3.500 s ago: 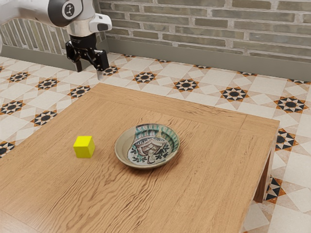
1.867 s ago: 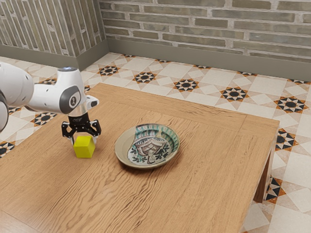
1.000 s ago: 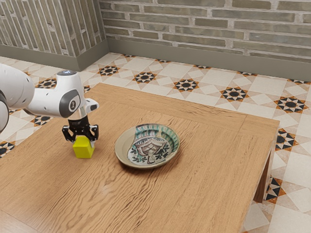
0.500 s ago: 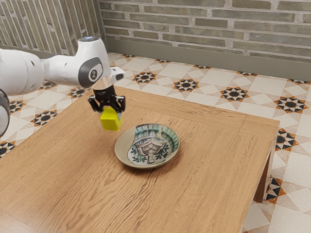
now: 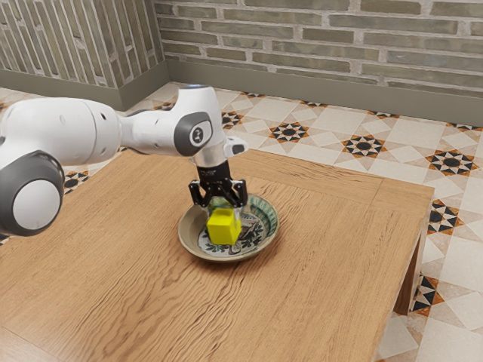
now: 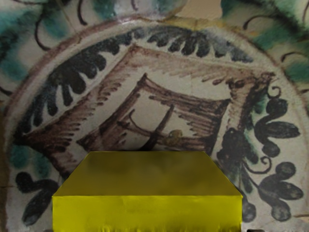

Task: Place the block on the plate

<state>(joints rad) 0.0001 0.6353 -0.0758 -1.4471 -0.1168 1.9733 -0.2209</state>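
Block (image 5: 224,228), yellow, is sitting inside the rim of the plate (image 5: 192,243) in the exterior view, nearer the middle than the edge. I can't make out its underside, so full contact with the plate is looking likely rather than proven. The gripper (image 5: 225,213) is standing right above and around it, fingers apart, seemingly not squeezing. The arm (image 5: 155,130) is reaching over the table (image 5: 317,249) from the exterior view's left.

Wrist view: the block is lying close under the hand, with the plate's painted pattern spreading out beyond it. A gap is showing beside one face of the block, which is backing up my reading of a loosened grip.

Risks, as I'm judging them: a finger could be brushing the block on a sideways exit, tipping or dragging it. If the base is hanging slightly high, a short drop onto the curved dish could be making it slide. A low hand could also be nudging the rim and shifting everything.
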